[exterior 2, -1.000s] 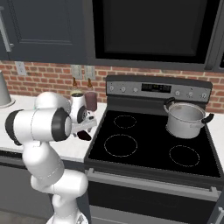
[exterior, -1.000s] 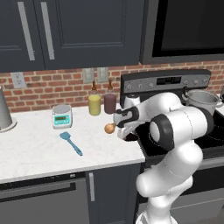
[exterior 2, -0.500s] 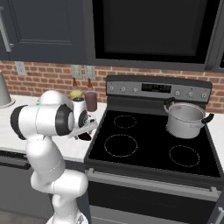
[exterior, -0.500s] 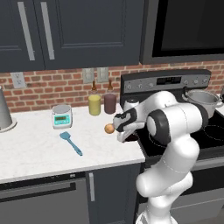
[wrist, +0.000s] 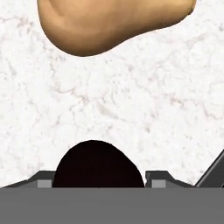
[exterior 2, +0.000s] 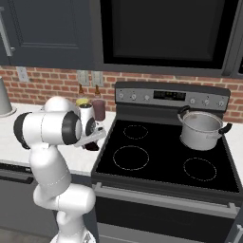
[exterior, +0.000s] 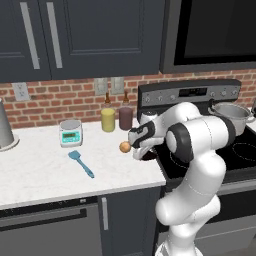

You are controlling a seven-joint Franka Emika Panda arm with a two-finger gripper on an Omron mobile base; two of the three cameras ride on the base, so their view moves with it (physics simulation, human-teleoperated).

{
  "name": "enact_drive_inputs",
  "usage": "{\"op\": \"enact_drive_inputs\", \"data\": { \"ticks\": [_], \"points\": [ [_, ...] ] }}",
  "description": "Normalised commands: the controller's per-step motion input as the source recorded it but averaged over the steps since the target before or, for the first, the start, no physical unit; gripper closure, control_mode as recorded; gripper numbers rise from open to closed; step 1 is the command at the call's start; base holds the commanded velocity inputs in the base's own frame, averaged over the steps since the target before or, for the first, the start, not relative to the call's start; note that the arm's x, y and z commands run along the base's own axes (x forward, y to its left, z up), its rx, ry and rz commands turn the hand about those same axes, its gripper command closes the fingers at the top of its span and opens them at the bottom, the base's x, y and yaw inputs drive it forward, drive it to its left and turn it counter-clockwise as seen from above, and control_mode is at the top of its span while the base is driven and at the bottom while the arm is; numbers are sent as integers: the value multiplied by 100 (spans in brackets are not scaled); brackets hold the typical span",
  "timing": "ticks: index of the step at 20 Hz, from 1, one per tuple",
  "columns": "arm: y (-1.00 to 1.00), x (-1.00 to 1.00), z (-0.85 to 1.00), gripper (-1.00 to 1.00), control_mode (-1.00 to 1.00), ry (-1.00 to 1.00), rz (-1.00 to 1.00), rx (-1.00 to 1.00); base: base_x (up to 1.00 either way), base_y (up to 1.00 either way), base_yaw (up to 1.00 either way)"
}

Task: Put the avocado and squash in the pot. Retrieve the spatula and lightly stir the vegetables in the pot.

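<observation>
The avocado (wrist: 99, 164) sits low in the hand view, a dark rounded hump cut off by the bottom edge, right down between the jaws; the finger tips themselves are hidden, so I cannot tell whether they are pinching it or standing clear. From the left base view it is barely a dark patch (exterior: 148, 155) under the hand, on the worktop (exterior: 45, 172) by the stove edge. The gripper (exterior: 142, 147) hangs low over it, mostly masked by the white arm. Just beyond, the squash (wrist: 109, 24) lies on the marble, its top cropped in the hand view; from the left it shows as a small orange knob (exterior: 124, 146). Further left lies the spatula (exterior: 81, 163), with a small scale (exterior: 70, 132) behind it. The pot (exterior 2: 200, 129) stands on the stove's back right burner, well apart.
</observation>
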Motion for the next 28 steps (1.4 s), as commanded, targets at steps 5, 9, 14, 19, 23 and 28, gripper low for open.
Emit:
{"op": "enact_drive_inputs", "data": {
  "ticks": [5,9,14,19,23,28],
  "points": [
    [0,-18,49,100,-100,-13,-1,0,0,0,0],
    [0,-36,100,100,-100,-11,-6,-1,0,0,0],
    [0,-37,98,100,-100,-4,-4,-3,0,0,0],
    [0,-36,91,100,-100,0,-2,-3,0,0,0],
    [0,-41,74,100,-100,0,0,-1,0,0,0],
    [-2,-32,49,100,-100,0,0,0,0,0,0]
  ]
}}
